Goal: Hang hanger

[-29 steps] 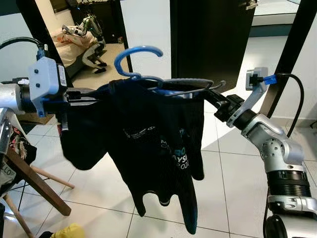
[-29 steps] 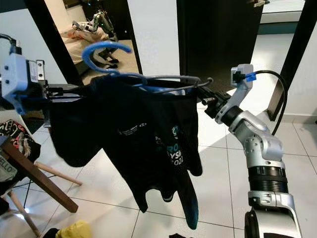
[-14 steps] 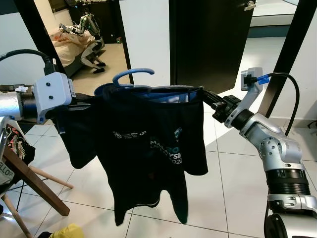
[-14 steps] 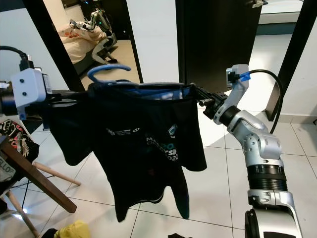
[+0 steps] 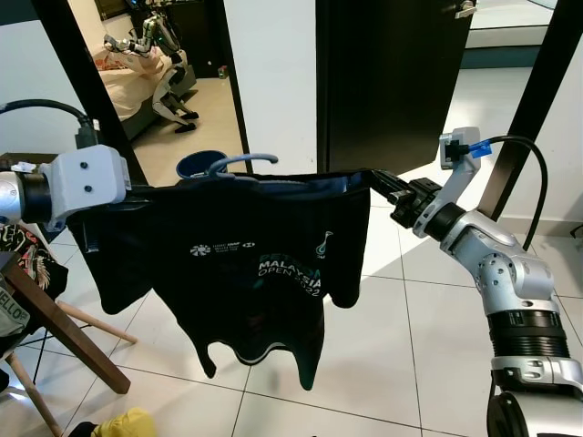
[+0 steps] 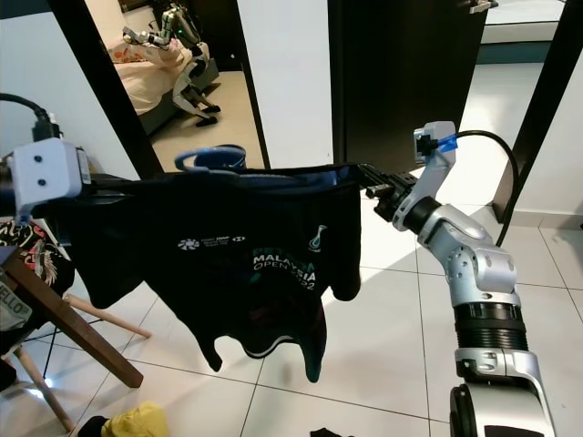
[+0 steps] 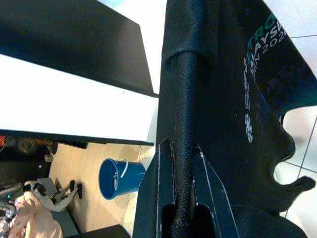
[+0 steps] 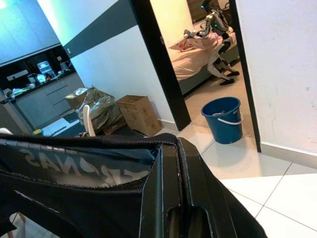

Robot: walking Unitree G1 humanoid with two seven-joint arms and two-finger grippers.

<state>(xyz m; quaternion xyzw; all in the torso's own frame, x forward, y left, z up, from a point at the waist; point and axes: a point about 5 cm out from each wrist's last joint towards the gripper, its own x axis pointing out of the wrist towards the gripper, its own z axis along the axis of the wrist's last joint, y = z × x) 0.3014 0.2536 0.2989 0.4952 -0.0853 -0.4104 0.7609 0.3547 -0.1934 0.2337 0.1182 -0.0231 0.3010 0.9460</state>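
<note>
A blue hanger, its hook (image 5: pixel 244 160) tipped nearly flat, carries a black T-shirt (image 5: pixel 246 255) with white and teal print. The shirt hangs stretched at chest height between my two grippers. My left gripper (image 5: pixel 137 191) is shut on the shirt-covered left end of the hanger; in the left wrist view its fingers (image 7: pixel 166 163) clamp a cloth-wrapped bar. My right gripper (image 5: pixel 378 179) is shut on the right end, and its fingers (image 8: pixel 166 163) pinch the shirt's top edge. Cloth hides the rest of the hanger.
A chair draped with clothes stands at the lower left. A blue bucket (image 8: pixel 224 119) sits by the doorway behind the shirt. A black door (image 5: pixel 392 82) and black frame posts (image 5: pixel 77 82) stand ahead. A yellow item (image 5: pixel 123 425) lies on the tiled floor.
The hanger's hook has tipped from upright to almost flat. The shirt has spread wider and hangs more level, and my left gripper has moved outward and lower.
</note>
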